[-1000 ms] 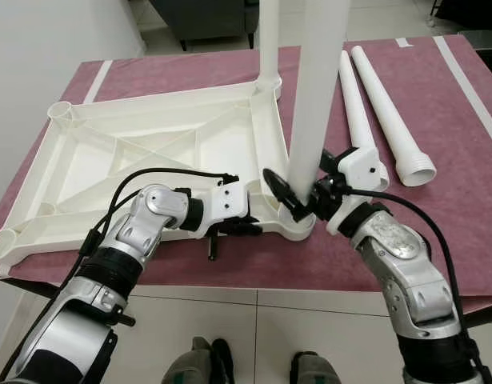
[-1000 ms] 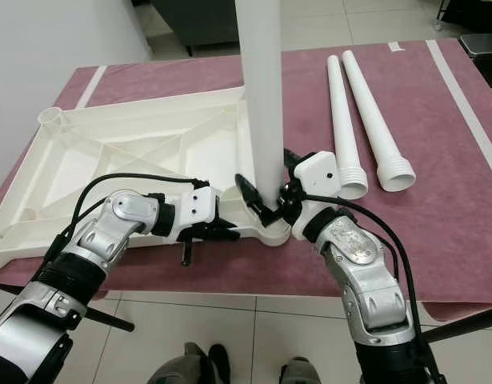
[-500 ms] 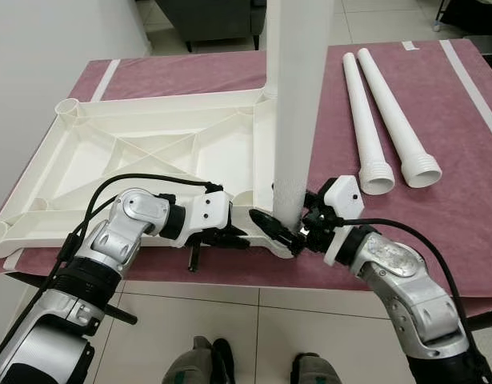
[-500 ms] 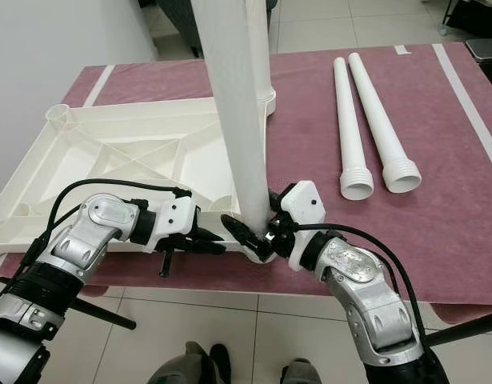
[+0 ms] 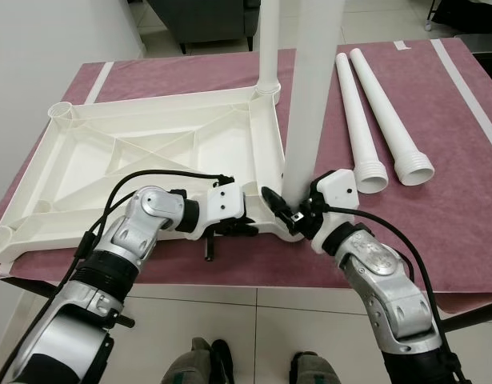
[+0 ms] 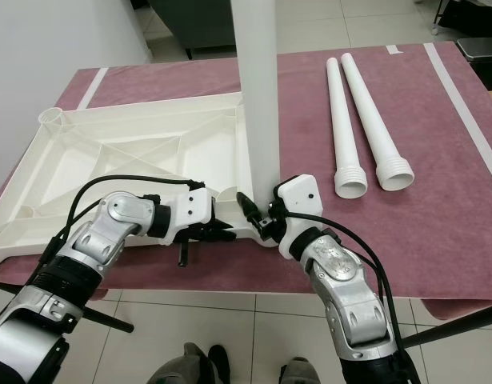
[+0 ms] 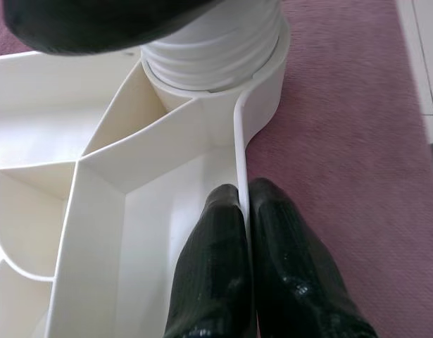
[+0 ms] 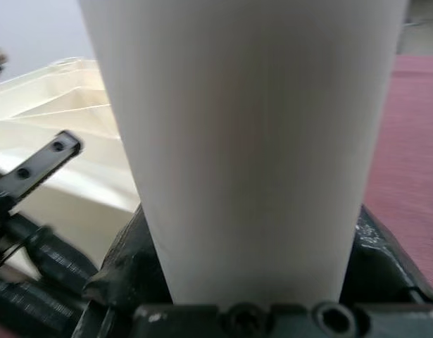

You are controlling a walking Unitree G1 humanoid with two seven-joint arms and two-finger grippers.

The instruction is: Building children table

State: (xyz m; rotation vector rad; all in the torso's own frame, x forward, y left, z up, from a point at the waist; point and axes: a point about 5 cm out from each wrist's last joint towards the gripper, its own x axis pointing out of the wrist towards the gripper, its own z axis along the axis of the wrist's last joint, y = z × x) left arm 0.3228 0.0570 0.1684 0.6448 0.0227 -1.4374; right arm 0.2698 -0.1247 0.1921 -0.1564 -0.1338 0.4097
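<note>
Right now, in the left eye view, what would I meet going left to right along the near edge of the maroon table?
Upturned white plastic tabletop → left pincer pinching its near rim → upright white plastic leg gripped by the right pincer → two loose white plastic legs lying on the maroon cloth.

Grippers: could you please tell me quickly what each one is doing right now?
Left gripper: shut on the tabletop rim.
Right gripper: shut on the upright leg.
</note>
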